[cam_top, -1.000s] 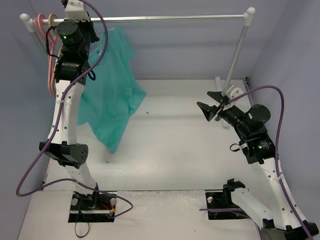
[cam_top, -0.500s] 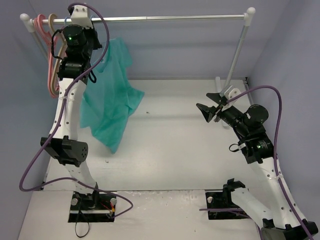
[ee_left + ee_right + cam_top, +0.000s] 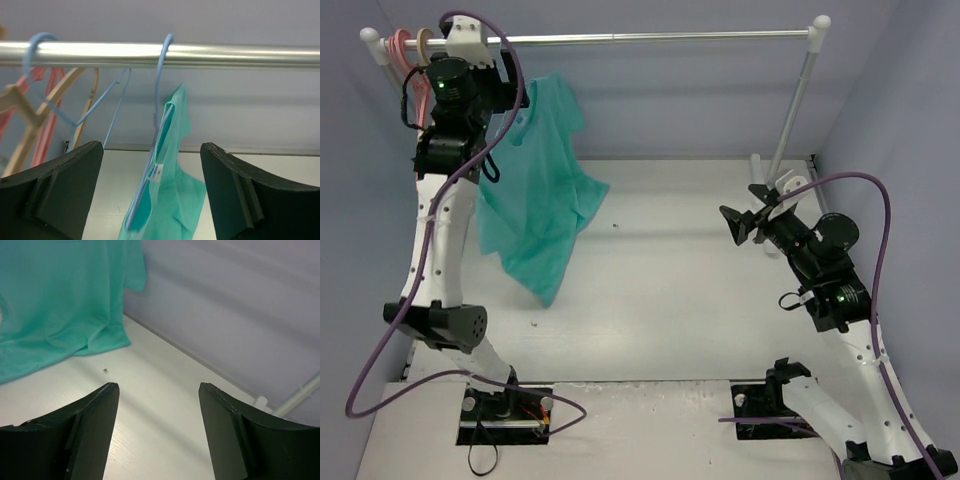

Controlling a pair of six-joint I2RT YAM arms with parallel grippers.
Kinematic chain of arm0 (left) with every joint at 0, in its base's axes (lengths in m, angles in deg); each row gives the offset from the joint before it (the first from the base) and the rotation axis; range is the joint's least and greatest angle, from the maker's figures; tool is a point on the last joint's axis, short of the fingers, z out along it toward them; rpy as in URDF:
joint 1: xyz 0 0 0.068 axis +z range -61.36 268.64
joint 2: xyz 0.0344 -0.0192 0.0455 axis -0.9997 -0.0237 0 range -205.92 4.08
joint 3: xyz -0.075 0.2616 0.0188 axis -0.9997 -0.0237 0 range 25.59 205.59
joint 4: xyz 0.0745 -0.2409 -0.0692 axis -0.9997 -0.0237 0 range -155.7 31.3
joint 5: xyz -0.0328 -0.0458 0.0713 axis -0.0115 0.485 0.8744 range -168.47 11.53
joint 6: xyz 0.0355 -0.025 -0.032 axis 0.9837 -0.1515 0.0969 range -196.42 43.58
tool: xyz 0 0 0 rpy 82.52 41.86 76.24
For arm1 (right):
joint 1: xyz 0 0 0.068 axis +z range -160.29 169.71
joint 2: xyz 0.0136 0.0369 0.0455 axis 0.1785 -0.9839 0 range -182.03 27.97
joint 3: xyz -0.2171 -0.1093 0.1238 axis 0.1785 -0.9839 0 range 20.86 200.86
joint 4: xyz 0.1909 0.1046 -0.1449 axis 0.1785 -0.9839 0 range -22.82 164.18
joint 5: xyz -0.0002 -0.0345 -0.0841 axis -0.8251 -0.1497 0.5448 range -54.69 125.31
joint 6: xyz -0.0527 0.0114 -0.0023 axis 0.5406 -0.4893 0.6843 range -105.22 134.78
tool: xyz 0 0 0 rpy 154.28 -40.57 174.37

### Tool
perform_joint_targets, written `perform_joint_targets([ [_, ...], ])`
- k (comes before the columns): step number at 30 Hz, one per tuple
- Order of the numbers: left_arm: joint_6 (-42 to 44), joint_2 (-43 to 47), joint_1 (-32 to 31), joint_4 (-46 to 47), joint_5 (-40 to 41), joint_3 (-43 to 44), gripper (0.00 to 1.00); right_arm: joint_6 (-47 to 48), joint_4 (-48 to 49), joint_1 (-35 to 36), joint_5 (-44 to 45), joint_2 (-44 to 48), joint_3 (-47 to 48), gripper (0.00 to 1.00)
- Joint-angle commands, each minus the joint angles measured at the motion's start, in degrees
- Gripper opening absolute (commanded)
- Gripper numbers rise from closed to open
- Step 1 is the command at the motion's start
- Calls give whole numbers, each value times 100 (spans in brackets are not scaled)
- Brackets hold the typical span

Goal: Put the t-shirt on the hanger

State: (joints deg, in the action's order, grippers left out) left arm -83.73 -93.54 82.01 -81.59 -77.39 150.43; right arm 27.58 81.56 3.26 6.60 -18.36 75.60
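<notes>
The teal t-shirt (image 3: 535,195) hangs on the light-blue wire hanger (image 3: 161,75), whose hook sits over the metal rail (image 3: 240,55). In the left wrist view the t-shirt (image 3: 172,200) drapes down between my spread fingers without touching them. My left gripper (image 3: 517,88) (image 3: 151,146) is open just below the rail, at the t-shirt's collar. My right gripper (image 3: 740,222) (image 3: 158,386) is open over the table at the right, holding nothing. The t-shirt (image 3: 60,295) is far off in its view.
A second light-blue hanger (image 3: 35,47), a tan hanger (image 3: 20,110) and a pink hanger (image 3: 45,125) hang at the rail's left end (image 3: 410,45). The rail's right post (image 3: 798,95) stands behind my right arm. Purple walls enclose the white table (image 3: 660,290).
My left gripper has opened and let go of the hanger, which now hangs from the rail; the left arm shifted left. My right gripper has opened wider.
</notes>
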Motion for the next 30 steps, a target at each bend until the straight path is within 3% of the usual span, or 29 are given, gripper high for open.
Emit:
perform_joint_targets([
  [1, -112, 1025, 39, -459, 77, 164, 80, -146, 177, 17, 900, 237, 239, 67],
  [4, -235, 1657, 48, -1345, -256, -37, 80, -530, -157, 17, 1794, 526, 300, 74],
  [6, -288, 2368, 5, -1638, -336, -694, 80, -681, -508, 17, 2157, 703, 336, 84],
  [9, -350, 3817, -84, -1481, -170, -2521, 80, -691, -920, 26, 2650, 1168, 204, 100],
  [11, -333, 4572, -75, -1761, 347, -3112, 80, -630, -1219, 35, 2853, 1468, 160, 100],
  [18, -244, 6008, -75, -2974, 814, -4369, 80, -769, -2055, 474, 3697, 1925, 204, 100],
  [30, -446, 7020, -75, -3757, 867, -4995, 80, -1148, -2487, 931, 4040, 2936, -33, 100],
])
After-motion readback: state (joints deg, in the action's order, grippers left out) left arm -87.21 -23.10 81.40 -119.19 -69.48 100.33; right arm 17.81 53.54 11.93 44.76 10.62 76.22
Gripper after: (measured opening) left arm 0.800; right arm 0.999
